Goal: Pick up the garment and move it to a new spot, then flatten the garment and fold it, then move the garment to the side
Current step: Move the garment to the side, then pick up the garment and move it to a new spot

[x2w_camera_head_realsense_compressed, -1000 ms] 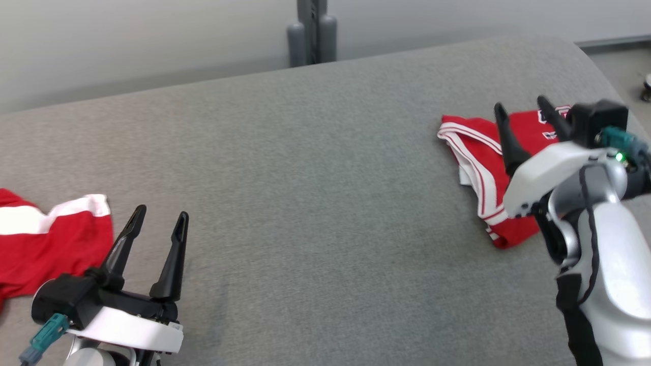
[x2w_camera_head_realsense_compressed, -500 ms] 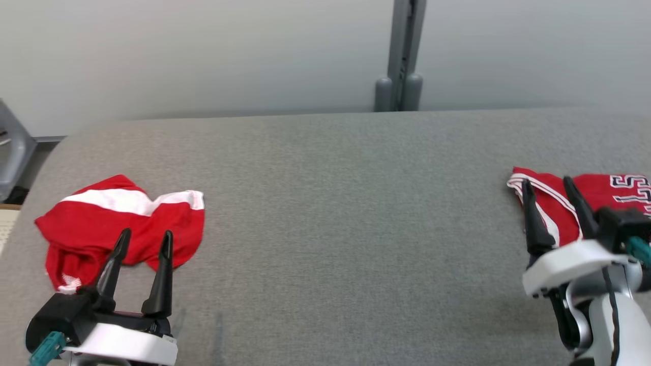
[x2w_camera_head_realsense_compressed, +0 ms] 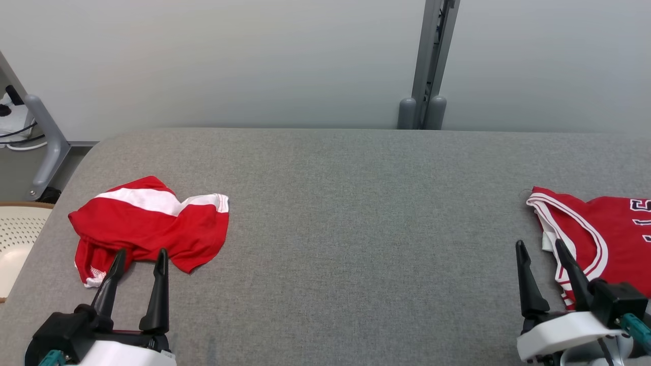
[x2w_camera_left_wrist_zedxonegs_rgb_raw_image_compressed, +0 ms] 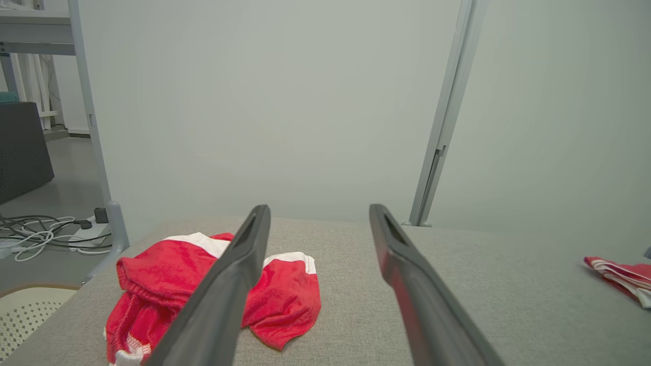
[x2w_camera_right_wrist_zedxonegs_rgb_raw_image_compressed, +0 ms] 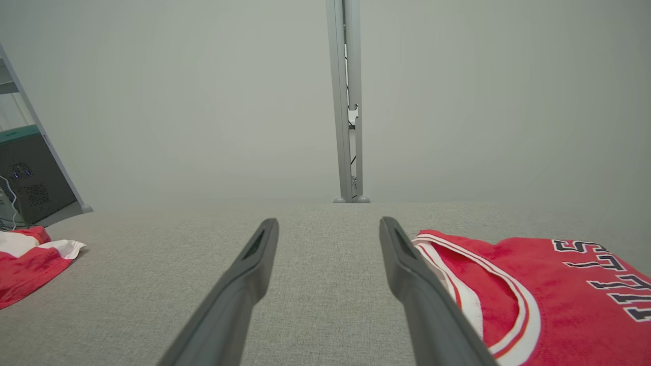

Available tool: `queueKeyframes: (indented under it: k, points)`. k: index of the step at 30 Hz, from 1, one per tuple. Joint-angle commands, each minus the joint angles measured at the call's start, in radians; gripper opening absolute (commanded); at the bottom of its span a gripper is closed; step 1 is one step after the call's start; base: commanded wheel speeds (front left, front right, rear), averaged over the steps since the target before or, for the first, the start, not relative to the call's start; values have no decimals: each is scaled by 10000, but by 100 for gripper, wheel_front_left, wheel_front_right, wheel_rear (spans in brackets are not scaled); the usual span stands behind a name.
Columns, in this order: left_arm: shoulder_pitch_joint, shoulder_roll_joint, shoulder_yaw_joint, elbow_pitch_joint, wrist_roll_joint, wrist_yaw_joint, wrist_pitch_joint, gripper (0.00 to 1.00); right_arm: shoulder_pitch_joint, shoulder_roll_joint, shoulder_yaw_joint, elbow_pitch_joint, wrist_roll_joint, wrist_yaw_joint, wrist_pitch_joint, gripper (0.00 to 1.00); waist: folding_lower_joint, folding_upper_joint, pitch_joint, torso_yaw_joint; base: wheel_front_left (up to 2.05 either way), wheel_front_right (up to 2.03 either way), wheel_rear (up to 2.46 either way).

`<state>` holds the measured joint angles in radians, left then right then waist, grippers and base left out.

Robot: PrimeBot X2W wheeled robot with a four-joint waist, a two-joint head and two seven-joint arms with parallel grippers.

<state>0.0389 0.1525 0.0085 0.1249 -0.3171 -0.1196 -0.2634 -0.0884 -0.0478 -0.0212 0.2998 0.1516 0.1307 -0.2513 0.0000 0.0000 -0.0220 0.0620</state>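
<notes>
A crumpled red garment (x2w_camera_head_realsense_compressed: 152, 223) with white bands lies at the left of the grey padded table (x2w_camera_head_realsense_compressed: 356, 203); the left wrist view shows this garment (x2w_camera_left_wrist_zedxonegs_rgb_raw_image_compressed: 285, 300) just beyond my fingers. My left gripper (x2w_camera_head_realsense_compressed: 142, 252) hovers open at its near edge, holding nothing, its jaws wide apart in the left wrist view (x2w_camera_left_wrist_zedxonegs_rgb_raw_image_compressed: 319, 208). A folded red jersey (x2w_camera_head_realsense_compressed: 610, 229) with white trim and dark lettering lies at the right edge. My right gripper (x2w_camera_head_realsense_compressed: 539, 244) is open and empty beside the jersey's (x2w_camera_right_wrist_zedxonegs_rgb_raw_image_compressed: 534, 300) near left corner.
A grey post (x2w_camera_head_realsense_compressed: 430, 61) stands against the pale wall behind the table. Off the left end are a cream perforated chair (x2w_camera_head_realsense_compressed: 15, 229), a grey frame leg (x2w_camera_head_realsense_compressed: 48, 142) and floor cables (x2w_camera_left_wrist_zedxonegs_rgb_raw_image_compressed: 40, 234). Bare grey surface spans between the two red pieces.
The head camera has swung, so the table's left end now shows. My right gripper has drawn back from above the jersey to its near side. Both grippers stayed open.
</notes>
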Motion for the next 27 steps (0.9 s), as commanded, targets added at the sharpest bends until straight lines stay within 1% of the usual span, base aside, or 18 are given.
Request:
queueKeyframes:
  k: [1,8,21,27]
  points:
    - [150,21,57,-33,61,-30,-12,100,161,-60,-20,-71,104,2,-114,100,0,0,-3,16,0,0,0]
    - [114,-107,74,-26,158,-91,-12,100,382,-56,128,-237,416,2,-155,100,0,0,32,-31,0,0,0]
    - [68,-176,23,27,199,-102,-12,100,424,-56,267,-429,266,2,-160,100,0,0,32,14,0,0,0]
    - [-51,-109,-61,109,228,-111,-12,100,296,-58,578,-306,378,2,-161,100,0,0,11,293,0,0,0]
